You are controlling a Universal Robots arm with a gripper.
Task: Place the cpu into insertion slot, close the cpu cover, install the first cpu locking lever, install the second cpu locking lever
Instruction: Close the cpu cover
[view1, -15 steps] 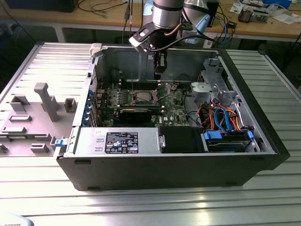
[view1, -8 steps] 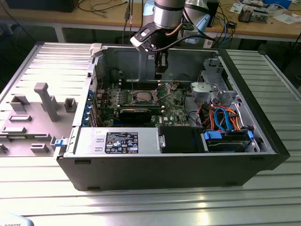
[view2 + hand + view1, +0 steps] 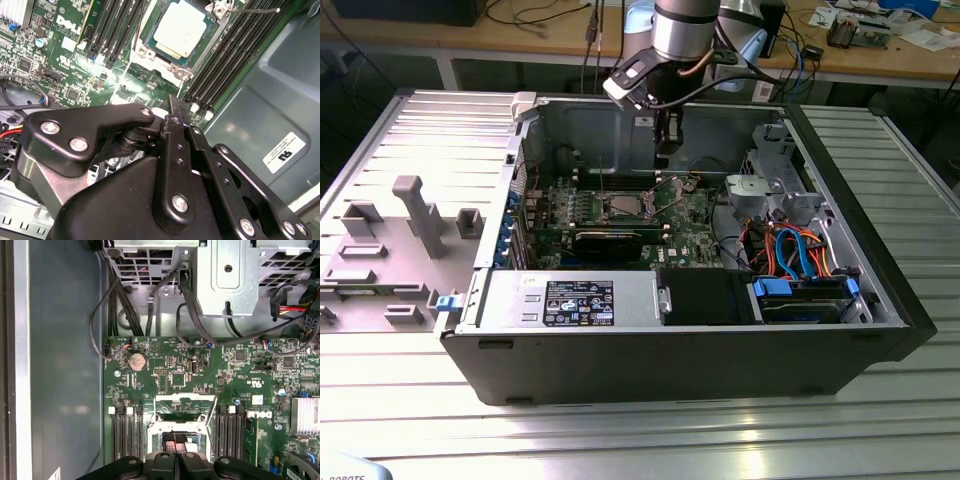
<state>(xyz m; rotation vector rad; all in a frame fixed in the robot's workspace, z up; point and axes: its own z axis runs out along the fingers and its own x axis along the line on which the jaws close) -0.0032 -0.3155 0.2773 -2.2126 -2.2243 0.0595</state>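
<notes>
- Gripper (image 3: 175, 442) first, since its black linkage sits right under the lens in both wrist views. Fingers look pinched together with nothing between them, and the tips hover over the socket area, touching nothing as far as I can make out.
- Biggest thing around is the computer case (image 3: 650, 365), lying on its side with the panel off. In the exterior view the arm reaches down into it from above.
- Green board (image 3: 165, 372) covers the case floor, with memory slots running along both sides of the socket.
- cpu cover (image 3: 185, 398) looks tipped up off the socket, and you can see green board through its window. Thin, stiff sheet metal on a hinge, I reckon, so it'd swing easily. I'd push it at the free edge, not the middle.
- insertion slot (image 3: 172, 66) is the silver-rimmed square mid-board, and it's occupied.
- cpu (image 3: 181, 27) sits flat in the slot, silver lid up, with its greenish edge showing round the sides, so nothing's over it. My guess is it's very light, rigid and smooth on top. It'd hate being tilted or dragged, since the contacts underneath are delicate. The sides are where you'd hold it.
- locking lever (image 3: 252, 9) is a thin wire rod just beside the slot. It seems unlatched, but I can't say for sure.
</notes>
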